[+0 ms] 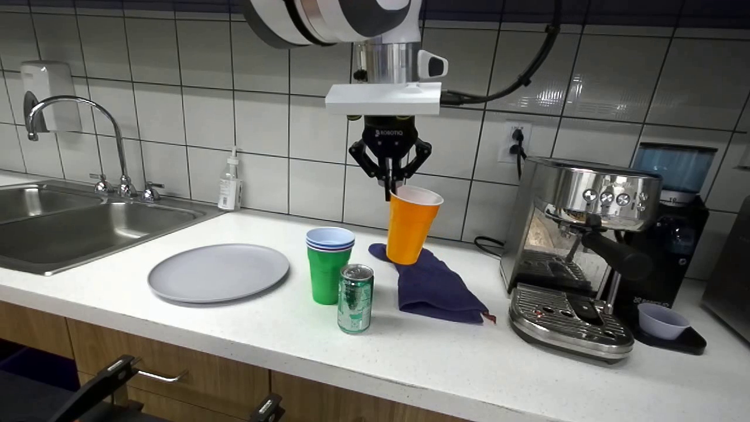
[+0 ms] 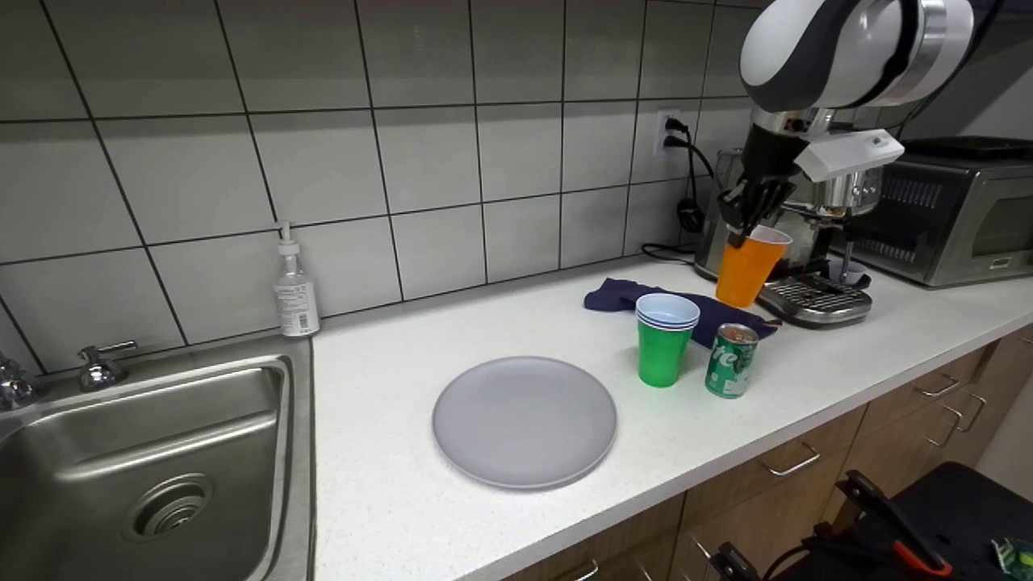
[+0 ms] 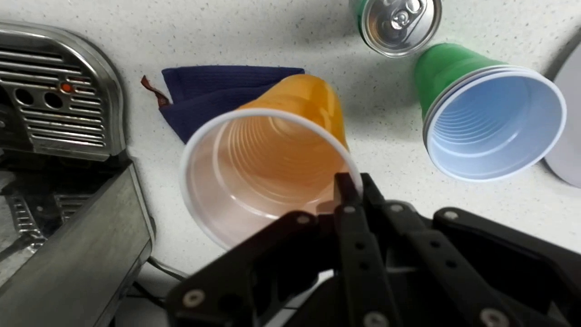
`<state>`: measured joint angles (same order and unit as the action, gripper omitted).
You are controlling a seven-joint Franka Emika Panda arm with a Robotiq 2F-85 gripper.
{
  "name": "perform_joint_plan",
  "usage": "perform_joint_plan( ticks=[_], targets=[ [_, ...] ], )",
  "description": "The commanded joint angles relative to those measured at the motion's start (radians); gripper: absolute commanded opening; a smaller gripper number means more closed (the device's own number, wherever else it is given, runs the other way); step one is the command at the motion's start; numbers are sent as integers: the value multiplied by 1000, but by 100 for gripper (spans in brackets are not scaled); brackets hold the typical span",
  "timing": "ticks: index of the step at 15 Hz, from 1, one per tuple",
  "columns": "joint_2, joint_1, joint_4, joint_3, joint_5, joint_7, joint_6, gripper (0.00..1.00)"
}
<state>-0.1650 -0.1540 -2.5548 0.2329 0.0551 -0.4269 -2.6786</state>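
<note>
Since the end effector (image 3: 358,187) pinches the tapered orange plastic cup (image 3: 272,163) mid-frame by its rim, jolts could dislodge it.

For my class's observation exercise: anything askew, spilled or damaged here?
Above the counter, the orange cup tilts, pinched by the tool at its rim; below, the navy cloth lies rumpled. No spill or damage shows.
</note>
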Motion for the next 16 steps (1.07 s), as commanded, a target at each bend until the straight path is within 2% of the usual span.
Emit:
perform_joint_plan(
  ticks=[1,9,16],
  targets=[
    [-54,13,-15,-8,19,-34,32,1],
    [-66,47,-3,-27,27,-39,37,1],
    [-95,91,5,-47,-11,-17,80,1]
  ],
)
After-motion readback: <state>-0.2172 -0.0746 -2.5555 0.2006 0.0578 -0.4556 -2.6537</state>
